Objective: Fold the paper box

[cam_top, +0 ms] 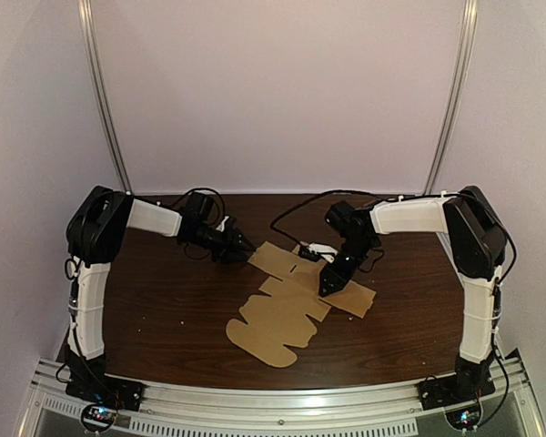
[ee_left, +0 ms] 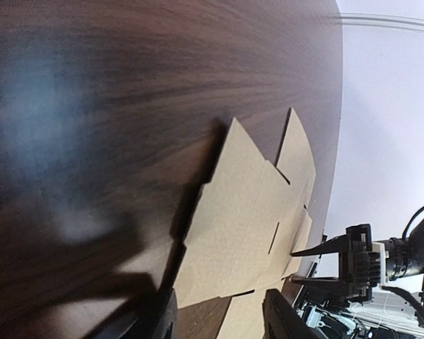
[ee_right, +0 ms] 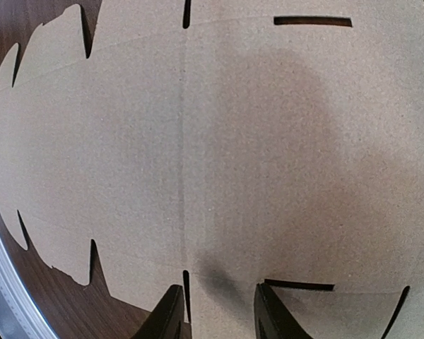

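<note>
Desk (cam_top: 164,309): carries the box; one arm base stands at each near corner.
Box (cam_top: 291,300): lies flat on the desk, around the middle and a little right of centre, with its rounded end toward the near edge and its slotted flaps toward the far side.
Left jaws: at the box's far left corner, just beside its edge, pointing right along the desk.
Right jaws: over the box's far right part, pointing down at it; contact cannot be told.
Between the jaws: the box's far flaps.
Rail (cam_top: 282,414): runs along the desk's near edge, in front of the box.
</note>
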Motion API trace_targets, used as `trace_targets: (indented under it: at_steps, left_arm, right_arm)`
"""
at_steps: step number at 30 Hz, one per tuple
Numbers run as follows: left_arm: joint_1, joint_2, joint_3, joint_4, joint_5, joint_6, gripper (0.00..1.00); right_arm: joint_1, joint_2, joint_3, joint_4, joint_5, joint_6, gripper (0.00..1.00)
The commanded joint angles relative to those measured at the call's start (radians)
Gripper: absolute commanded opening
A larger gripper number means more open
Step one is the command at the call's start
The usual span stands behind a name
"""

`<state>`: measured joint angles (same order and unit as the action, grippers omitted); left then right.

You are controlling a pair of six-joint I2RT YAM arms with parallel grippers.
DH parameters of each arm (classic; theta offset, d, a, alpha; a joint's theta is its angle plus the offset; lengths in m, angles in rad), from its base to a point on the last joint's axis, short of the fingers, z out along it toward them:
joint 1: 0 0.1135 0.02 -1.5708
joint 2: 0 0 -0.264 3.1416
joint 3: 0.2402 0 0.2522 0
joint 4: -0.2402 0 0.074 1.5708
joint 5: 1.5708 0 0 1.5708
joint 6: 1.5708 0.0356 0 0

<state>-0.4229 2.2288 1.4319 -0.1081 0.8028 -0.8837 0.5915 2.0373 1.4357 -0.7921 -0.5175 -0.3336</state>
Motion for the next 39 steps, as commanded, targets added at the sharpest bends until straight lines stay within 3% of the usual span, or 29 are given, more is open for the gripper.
trace_targets:
  at_steps: [1, 6, 12, 15, 31, 36, 39]
  left_arm:
    - [-0.01, 0.041, 0.008, 0.137, 0.035, -0.07, 0.44]
    - [-0.014, 0.04, 0.028, 0.01, -0.01, 0.008, 0.44]
    - [-0.014, -0.059, 0.077, -0.299, -0.291, 0.242, 0.49]
    - [-0.014, -0.062, 0.089, -0.35, -0.369, 0.267, 0.52]
    - [-0.074, 0.089, 0.087, -0.159, -0.04, 0.107, 0.51]
    - [-0.074, 0.086, 0.073, -0.06, 0.012, 0.042, 0.44]
    - [-0.074, 0.085, 0.079, -0.049, 0.002, 0.032, 0.33]
  right_arm:
    - [0.009, 0.027, 0.011, -0.009, -0.009, -0.002, 0.35]
    - [0.009, 0.034, 0.015, -0.011, -0.009, -0.004, 0.35]
    - [0.011, 0.03, 0.01, -0.01, -0.011, -0.007, 0.35]
    - [0.01, 0.034, 0.013, -0.011, -0.015, -0.005, 0.35]
    - [0.011, 0.049, 0.02, -0.01, -0.016, -0.005, 0.34]
    - [0.013, 0.049, 0.02, -0.013, -0.016, -0.006, 0.34]
    - [0.014, 0.048, 0.02, -0.014, -0.016, -0.006, 0.34]
